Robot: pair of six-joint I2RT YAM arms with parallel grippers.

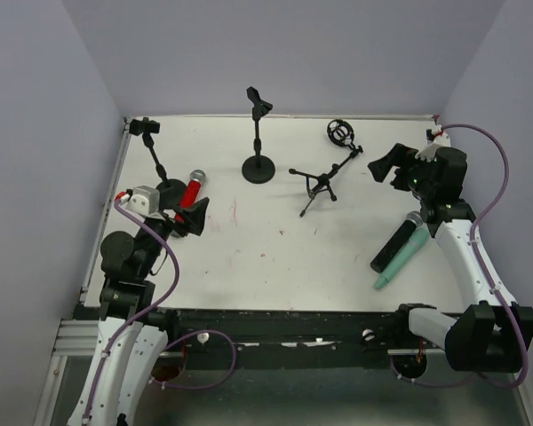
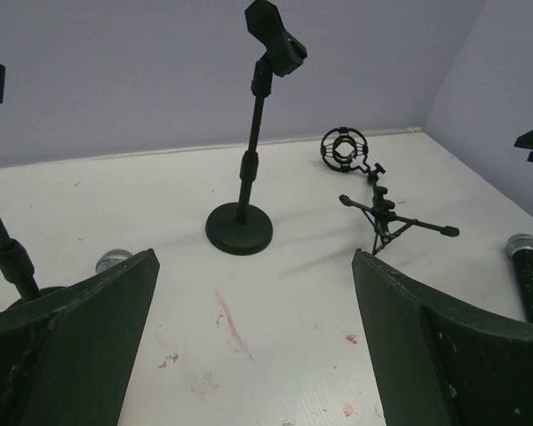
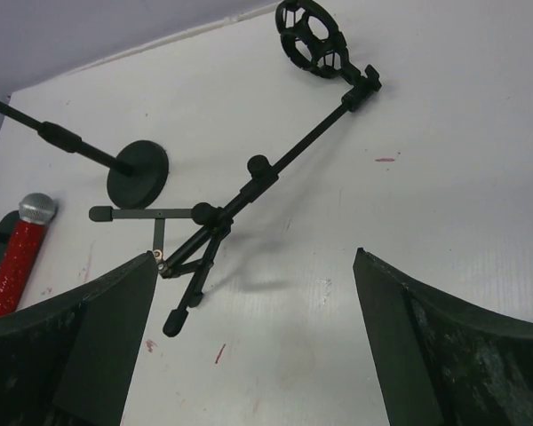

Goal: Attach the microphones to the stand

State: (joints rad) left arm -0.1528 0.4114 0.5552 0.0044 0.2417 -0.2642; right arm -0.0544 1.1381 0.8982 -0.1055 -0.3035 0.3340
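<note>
The microphones are all lying flat on the white table [image 1: 249, 257], 3 of them, each one apart from the clips of the stands. The red microphone [image 1: 194, 189] is lying at the left side, its silver head pointing away from the arms, just beside the round base of the left stand [image 1: 157, 160]. The mint-green microphone [image 1: 400, 266] and the black microphone [image 1: 393, 244] are lying close side by side at the right, near the right arm; whether they are touching I cannot tell.

The left gripper [image 1: 198, 216] is hovering high above the table, its fingers spread wide, grasping nothing. The right gripper [image 1: 386, 169] is hanging beyond the 2 right microphones, its fingers also fully released and empty.

The middle stand [image 1: 258, 142] is standing upright on its round base at the far middle. The tripod stand [image 1: 320, 182] is sitting to its right, its arm leaning up toward a ring-shaped holder [image 1: 340, 133].
</note>
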